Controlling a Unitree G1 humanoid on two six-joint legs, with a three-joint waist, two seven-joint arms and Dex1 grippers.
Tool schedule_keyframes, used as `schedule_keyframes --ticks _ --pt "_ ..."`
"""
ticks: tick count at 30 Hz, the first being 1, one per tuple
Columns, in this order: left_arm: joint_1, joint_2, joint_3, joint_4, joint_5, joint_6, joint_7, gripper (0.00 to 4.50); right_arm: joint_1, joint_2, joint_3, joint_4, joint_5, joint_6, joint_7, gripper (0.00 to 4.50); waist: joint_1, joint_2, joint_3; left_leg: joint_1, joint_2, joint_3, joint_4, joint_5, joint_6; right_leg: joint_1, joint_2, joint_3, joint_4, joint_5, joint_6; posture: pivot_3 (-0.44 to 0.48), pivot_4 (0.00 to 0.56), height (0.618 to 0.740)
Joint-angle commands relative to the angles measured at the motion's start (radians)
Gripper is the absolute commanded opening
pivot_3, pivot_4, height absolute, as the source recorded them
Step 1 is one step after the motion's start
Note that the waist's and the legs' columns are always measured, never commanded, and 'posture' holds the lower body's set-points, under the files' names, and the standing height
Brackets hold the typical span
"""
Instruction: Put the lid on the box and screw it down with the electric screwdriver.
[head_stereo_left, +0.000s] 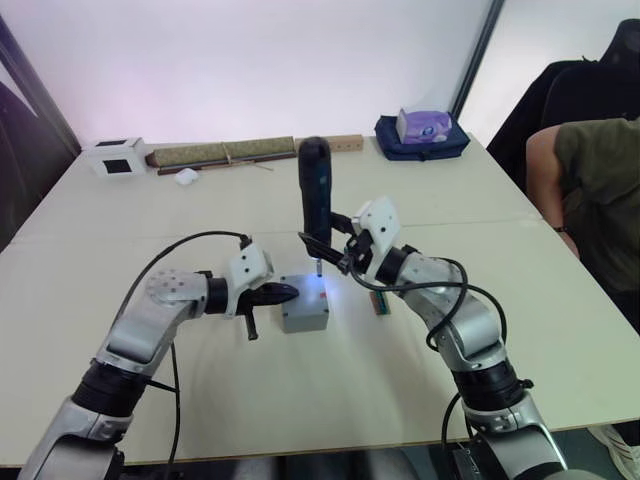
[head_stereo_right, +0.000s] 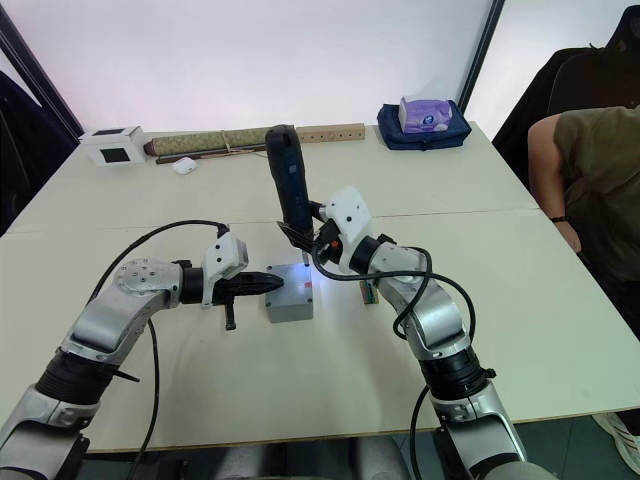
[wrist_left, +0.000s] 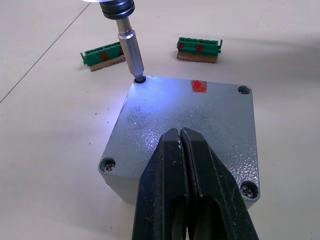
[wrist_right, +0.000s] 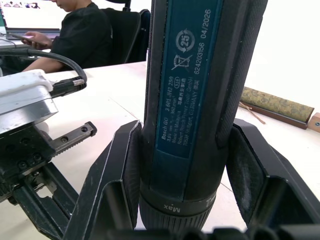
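The electric screwdriver (head_stereo_left: 315, 195) stands nearly upright, long axis vertical and bit pointing down, its lit tip set in a corner screw hole of the lid (wrist_left: 192, 120). The lid lies flat on top of the box (head_stereo_left: 305, 312), closing it, red mark up, on the worktop (head_stereo_left: 330, 380). The right gripper (head_stereo_left: 338, 250) has its jaws clamped around the screwdriver's body, while the left gripper (wrist_left: 187, 180) has its jaws pressed together, their tips at the middle of the lid.
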Motion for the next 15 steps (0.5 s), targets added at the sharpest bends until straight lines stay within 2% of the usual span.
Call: schedule_keyframes --ticks 1,5,11,15 --pt "0.008 0.006 -0.007 -0.008 0.004 0.002 -0.009 0.0 0.044 -0.017 0.02 0.084 -0.017 0.09 -0.003 1.86 0.0 0.0 0.0 0.0 0.0 0.0 0.0 0.0 0.0 0.0 0.0 0.0 0.0 0.0 0.0 0.0 0.15 0.74" --pt "0.002 0.004 0.002 -0.03 -0.015 0.015 -0.013 0.0 -0.015 0.001 -0.051 -0.028 0.077 0.118 0.002 1.86 0.001 0.0 0.001 -0.001 0.0 0.0 -0.001 0.0 0.0 -0.001 0.0 0.0 0.0 -0.001 -0.001 0.0 0.15 0.74" --pt "-0.009 0.008 0.033 -0.08 -0.059 0.037 -0.022 0.0 -0.18 0.003 -0.223 -0.175 0.264 0.346 -0.093 1.86 0.0 0.003 0.012 -0.009 0.0 -0.001 -0.001 0.0 0.0 -0.01 0.0 0.003 0.0 0.0 -0.001 0.0 0.15 0.74" --pt "-0.03 0.016 0.065 -0.137 -0.106 0.074 -0.022 0.0 -0.275 -0.06 -0.321 -0.203 0.309 0.501 -0.179 1.86 0.002 0.003 0.015 -0.028 0.0 -0.001 0.001 0.0 0.0 -0.03 0.0 0.003 0.005 0.003 0.004 0.0 0.15 0.74"
